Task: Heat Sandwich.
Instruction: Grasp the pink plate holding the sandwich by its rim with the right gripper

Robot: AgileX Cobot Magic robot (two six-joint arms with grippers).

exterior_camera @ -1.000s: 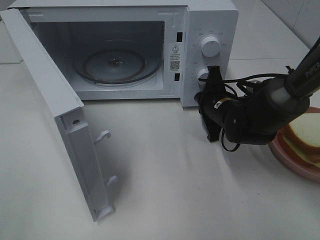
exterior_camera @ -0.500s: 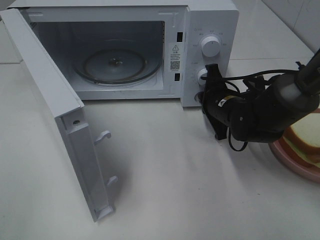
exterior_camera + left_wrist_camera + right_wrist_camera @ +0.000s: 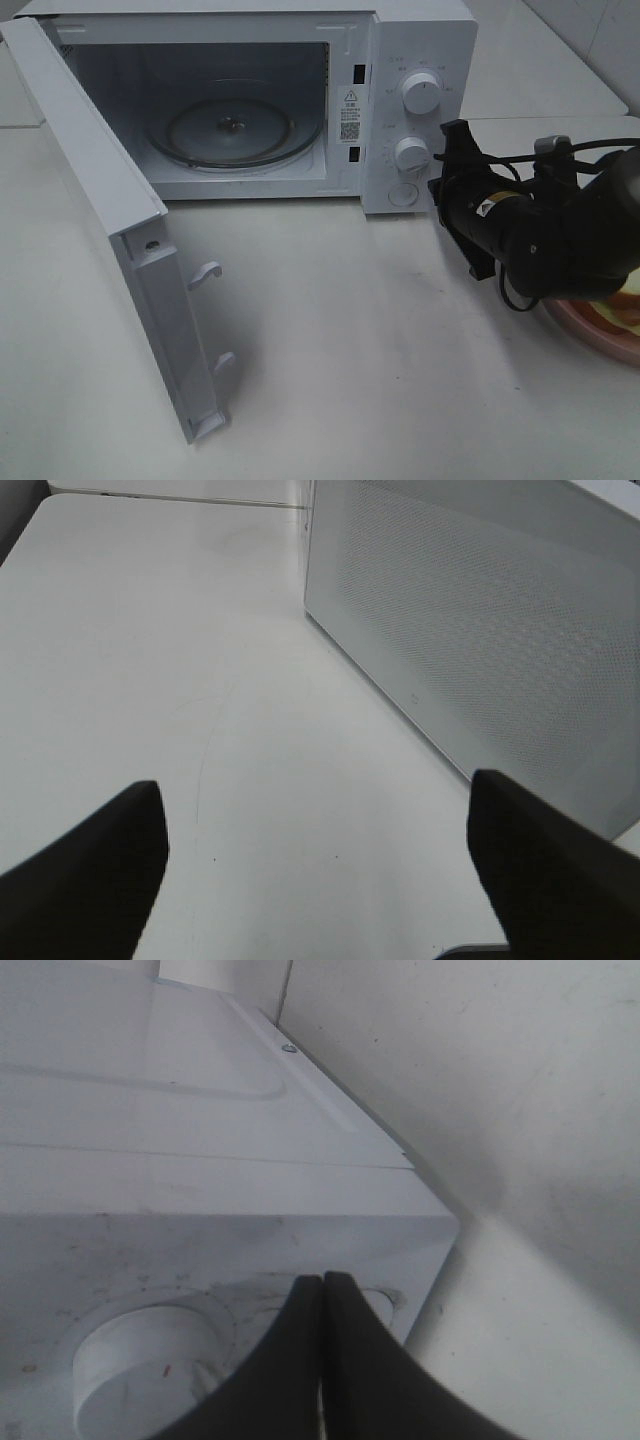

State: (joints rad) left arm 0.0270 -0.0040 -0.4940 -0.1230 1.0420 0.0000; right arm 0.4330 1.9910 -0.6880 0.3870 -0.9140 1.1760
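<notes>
White everywhere from the high camera: looking down on the microwave [image 3: 420,60] at the far edge of the tabletop [image 3: 350,380], with its door [image 3: 95,190] swung wide and the glass turntable [image 3: 232,128] bare. Picking out the right gripper [image 3: 438,192] just beside the control panel, near the lower knob [image 3: 411,153], pressed together and pinching nothing. Catching only a sliver of the sandwich [image 3: 630,303] on the pink plate [image 3: 585,322] at the right edge, mostly hidden behind the arm [image 3: 570,225], not yet picked up.

Over to the left wrist: seeing the left gripper [image 3: 315,800] spread wide and empty above bare tabletop, beside the door's perforated panel.

Over to the right wrist: confirming the pair closed flat together, aimed at the microwave's lower front corner by a round button [image 3: 150,1360].

Worth worrying about: could clip the plate rim or the bread while turning that bulky arm toward it, could knock the open door from the left side, could let the layers slide apart through too hard a squeeze or a tilted carry.
</notes>
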